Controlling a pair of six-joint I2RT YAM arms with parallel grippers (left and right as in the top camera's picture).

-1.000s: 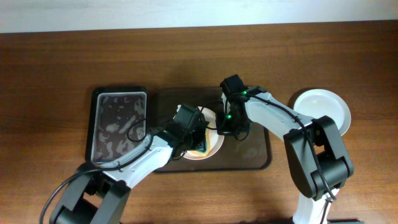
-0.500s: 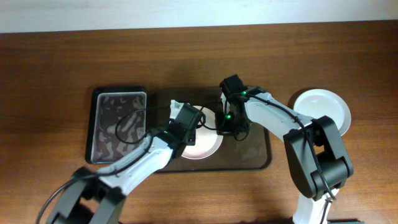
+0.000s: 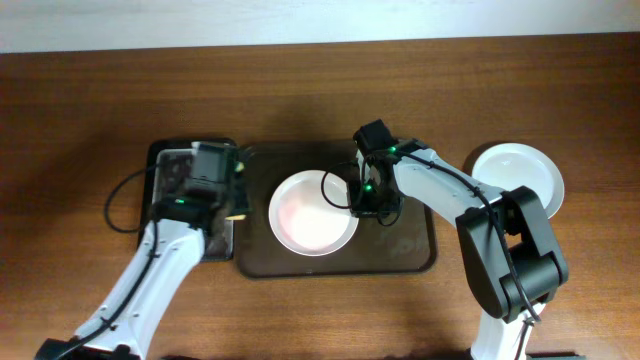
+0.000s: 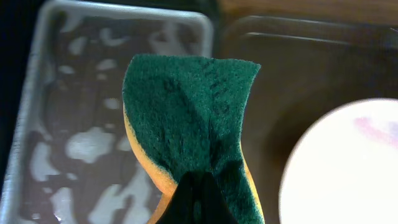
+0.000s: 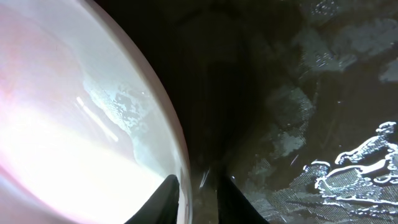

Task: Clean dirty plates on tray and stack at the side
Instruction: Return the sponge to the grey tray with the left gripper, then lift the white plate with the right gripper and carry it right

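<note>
A pinkish white plate [image 3: 312, 212] lies on the dark brown tray [image 3: 400, 250], with a faint pink smear showing in the left wrist view [image 4: 373, 127]. My right gripper [image 3: 360, 200] is closing on the plate's right rim; in the right wrist view its fingers [image 5: 196, 199] straddle the rim of the plate [image 5: 74, 124]. My left gripper [image 3: 228, 192] is shut on a green-yellow sponge [image 4: 186, 112] and holds it over the right edge of the black tray [image 3: 165, 245]. A white plate sits on the table at the right.
The black tray [image 4: 74, 124] holds a shallow film of water. The brown tray's floor [image 5: 323, 93] is wet to the right of the plate. The arm bases stand at the table's front edge.
My left gripper has moved left with the sponge, off the plate and over the black tray. The plate is now uncovered. The right arm has not moved.
</note>
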